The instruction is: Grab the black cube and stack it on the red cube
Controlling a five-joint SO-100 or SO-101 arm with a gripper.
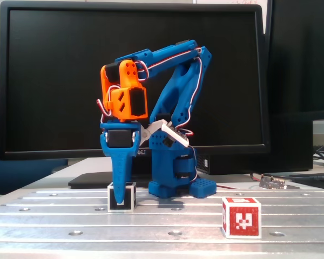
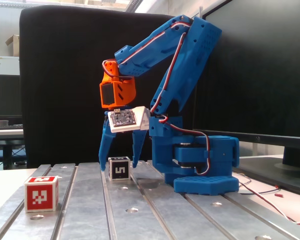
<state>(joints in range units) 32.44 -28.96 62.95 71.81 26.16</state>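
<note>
Sitting on the slotted metal worktop [image 1: 291, 218] is the black cube [image 2: 119, 168], a small block with black faces, white edges and a white "5" on the side that faces the camera in a fixed view; in a fixed view from the front [image 1: 122, 196] you mostly get a black face inside a white frame, with a blue finger crossing it. The hand [image 2: 119, 161] comes straight down over it, blue fingers [image 2: 105, 148] spread to either side of the cube, one to its left and one to its right in that view, so it's straddling the block. The jaws look parted with small gaps showing on both sides, so not clamped on it as far as I can see. The cube is flat on the worktop, just in front of the arm's blue base [image 2: 205, 172]. The red cube [image 1: 241, 217] is well apart from it: near right in the front view, near left in a fixed view from the side [image 2: 41, 193]. Same size, red faces, white edges, white pixel-pattern marker on the front. Big dark monitor [image 1: 54, 81] behind the whole thing.
</note>
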